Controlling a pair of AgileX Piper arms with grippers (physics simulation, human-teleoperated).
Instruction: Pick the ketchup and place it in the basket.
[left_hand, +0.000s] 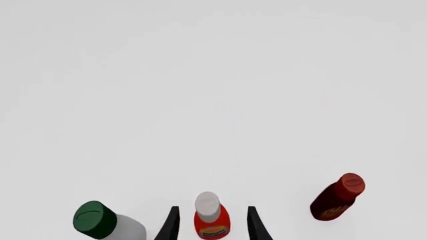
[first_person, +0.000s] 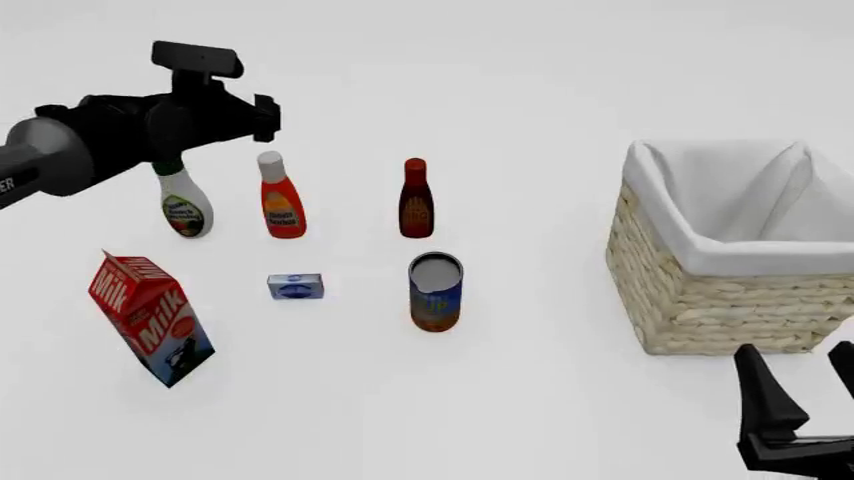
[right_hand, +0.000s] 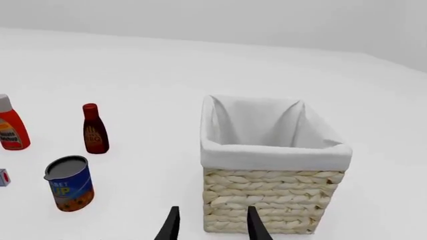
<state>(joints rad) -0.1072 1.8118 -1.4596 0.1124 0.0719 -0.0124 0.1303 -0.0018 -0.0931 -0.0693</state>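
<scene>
Nearest the front camera, the right tool (first_person: 801, 395) is seen low at the bench's (first_person: 561, 400) near right edge, its two dark fingers spread apart with nothing between them. Just ahead of it the basket (first_person: 707, 300) is set upright on the bench, its white cloth lining (first_person: 747, 200) folded over the woven rim; in the right wrist view the basket (right_hand: 273, 195) is framed directly beyond the parted fingertips.

Far off to the other side, the left tool (first_person: 271, 118) is held above the back row of bottles. Its fingers are shown apart in the left wrist view, and the ketchup (left_hand: 211, 220) is seen between them from above, white-grey cap uppermost; whether the fingers touch it cannot be told. In the front view the ketchup (first_person: 280, 196) is found standing upright on the bench just below that tool, well apart from the basket.

Beside the ketchup, a white bottle with a green cap (first_person: 183, 203) is placed under the left arm, and a dark-red bottle (first_person: 415, 199) is stood on the side toward the basket. Nearer the camera than these, a milk carton (first_person: 151, 317), a small blue box (first_person: 295, 286) and a tin can (first_person: 435, 291) are laid out on the bench.
</scene>
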